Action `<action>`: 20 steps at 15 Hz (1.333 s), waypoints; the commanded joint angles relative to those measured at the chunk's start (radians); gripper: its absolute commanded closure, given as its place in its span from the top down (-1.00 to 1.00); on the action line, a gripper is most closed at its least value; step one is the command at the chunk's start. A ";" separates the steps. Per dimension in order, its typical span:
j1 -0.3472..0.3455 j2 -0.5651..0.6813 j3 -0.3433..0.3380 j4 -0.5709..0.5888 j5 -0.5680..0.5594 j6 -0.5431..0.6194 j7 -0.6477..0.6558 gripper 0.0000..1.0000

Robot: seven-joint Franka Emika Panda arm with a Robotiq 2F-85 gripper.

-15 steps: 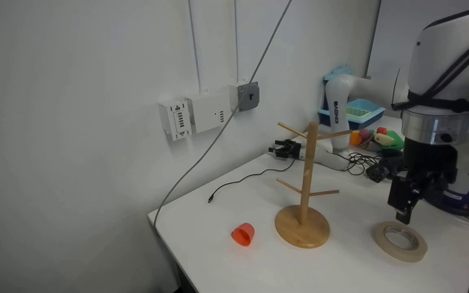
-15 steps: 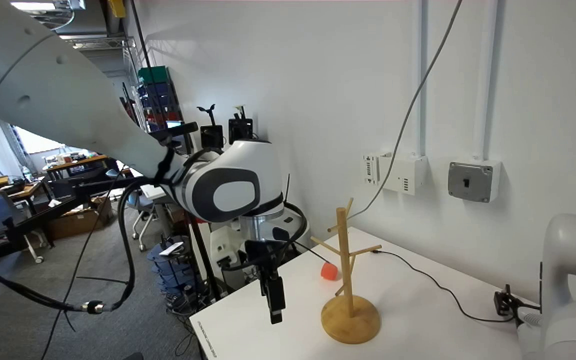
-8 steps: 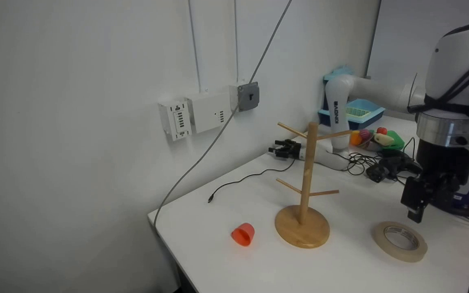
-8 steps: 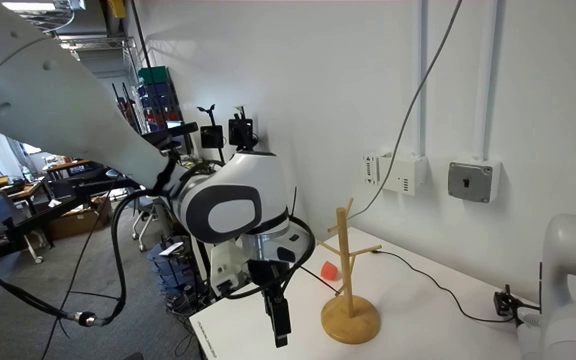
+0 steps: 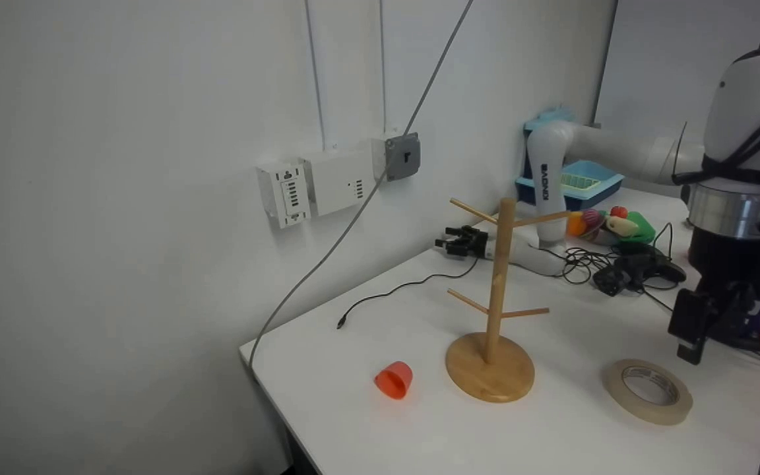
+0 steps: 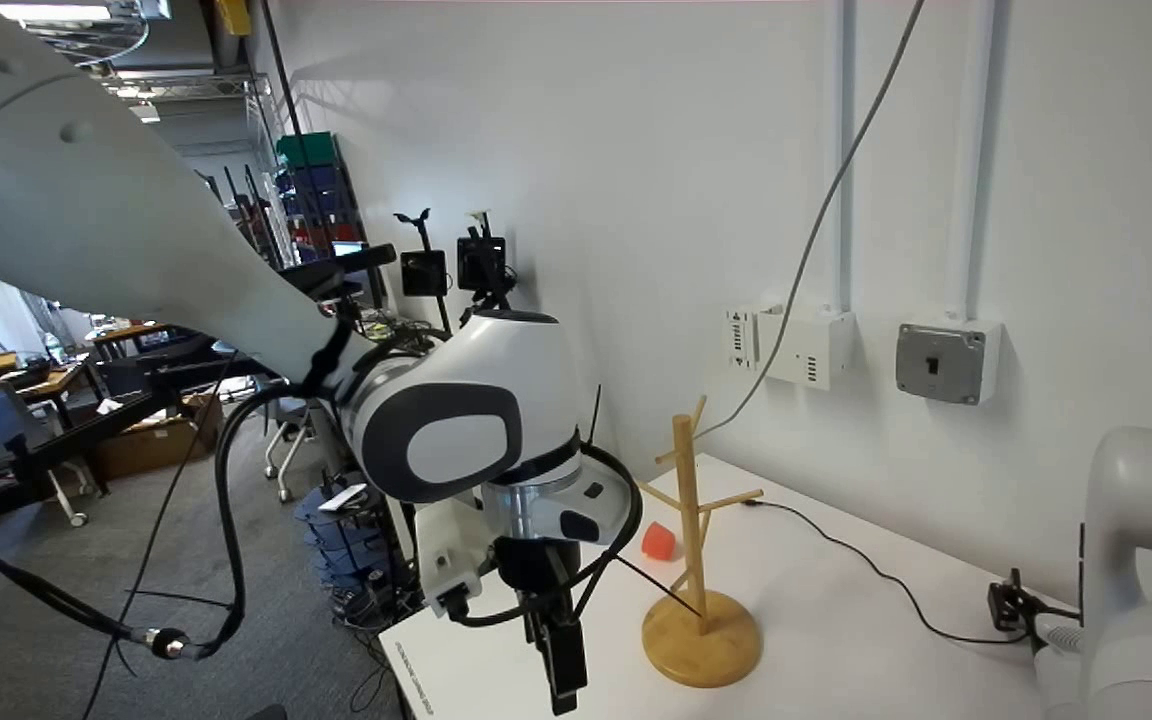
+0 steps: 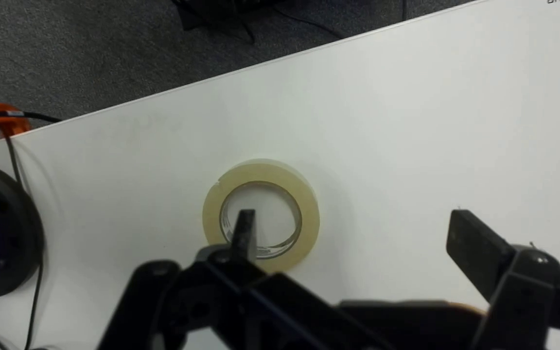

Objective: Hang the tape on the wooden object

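- Tape point(image 7: 310, 216): flat, pale beige ring; wide central hole, printed inner core.
- Position: lying on the white table point(image 7: 406, 121), apart from the wooden stand point(image 5: 499, 284).
- Gripper point(image 7: 350, 223): jaws spread wide, above the table.

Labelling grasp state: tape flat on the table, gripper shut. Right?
Not quite: the gripper is open, its fingers wide apart in the wrist view. The tape is flat on the table, as you say.
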 commanded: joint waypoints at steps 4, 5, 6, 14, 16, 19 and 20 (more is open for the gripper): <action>-0.002 -0.001 0.001 0.000 0.000 -0.002 -0.001 1.00; -0.002 -0.001 0.001 0.000 0.000 -0.002 -0.002 1.00; -0.002 -0.002 0.001 0.000 0.000 -0.002 -0.002 1.00; -0.001 -0.001 -0.001 -0.003 -0.035 0.005 0.054 1.00; 0.000 0.000 -0.001 -0.004 -0.036 0.013 0.067 1.00; -0.001 0.001 -0.001 -0.011 -0.031 0.059 0.083 1.00; -0.001 0.001 -0.002 -0.014 -0.035 0.089 0.099 1.00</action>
